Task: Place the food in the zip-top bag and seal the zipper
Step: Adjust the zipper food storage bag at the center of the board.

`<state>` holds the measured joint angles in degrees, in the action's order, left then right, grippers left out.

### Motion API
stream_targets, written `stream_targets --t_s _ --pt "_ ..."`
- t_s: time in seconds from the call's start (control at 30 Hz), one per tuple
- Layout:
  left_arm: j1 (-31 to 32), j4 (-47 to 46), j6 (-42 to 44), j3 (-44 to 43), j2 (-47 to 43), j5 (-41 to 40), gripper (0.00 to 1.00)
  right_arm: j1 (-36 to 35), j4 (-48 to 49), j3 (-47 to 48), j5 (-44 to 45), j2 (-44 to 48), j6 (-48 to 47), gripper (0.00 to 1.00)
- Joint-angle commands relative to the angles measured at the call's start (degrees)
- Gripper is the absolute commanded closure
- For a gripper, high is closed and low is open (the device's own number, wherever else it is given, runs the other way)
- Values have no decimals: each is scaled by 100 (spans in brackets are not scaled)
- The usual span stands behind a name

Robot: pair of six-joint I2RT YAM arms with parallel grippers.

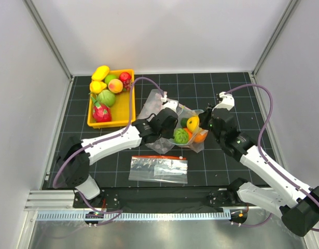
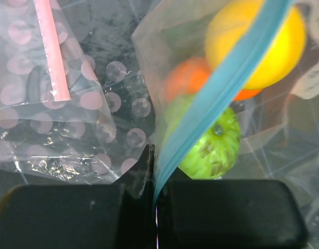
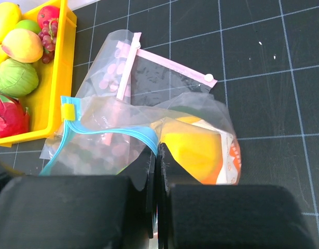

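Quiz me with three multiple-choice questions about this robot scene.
1. Where on the mat is the flat bag with the red-orange strip?
A) far edge
B) near edge
C) left corner
2. What colour is the zipper being pinched?
A) light blue
B) pink
C) red-orange
3. How is the left pincer?
A) wide open
B) out of sight
C) shut on the zipper
Answers: B, it lies alone at the front; A, the pinched strip is teal; C, its jaws meet on the strip.

No text can be read; the white label (image 2: 314, 78) on the zip-top bag (image 2: 164, 46) is too blurred
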<state>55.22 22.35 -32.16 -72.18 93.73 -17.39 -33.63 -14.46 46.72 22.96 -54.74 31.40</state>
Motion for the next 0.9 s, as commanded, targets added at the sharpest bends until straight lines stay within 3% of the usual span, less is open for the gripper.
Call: stream_targets --t_s 0.0,0.23,0.5,0.87 --pt "15 -300 105 54 -645 78 100 -21 242 13 69 78 51 99" --pt "15 -389 193 222 -1129 16 100 -21 251 83 -230 -212 121 99" --pt "15 -389 272 292 -1349 51 100 -21 198 74 -2 -46 86 99" --pt "15 -81 316 11 -971 -107 100 -21 -215 311 340 -11 -72 99"
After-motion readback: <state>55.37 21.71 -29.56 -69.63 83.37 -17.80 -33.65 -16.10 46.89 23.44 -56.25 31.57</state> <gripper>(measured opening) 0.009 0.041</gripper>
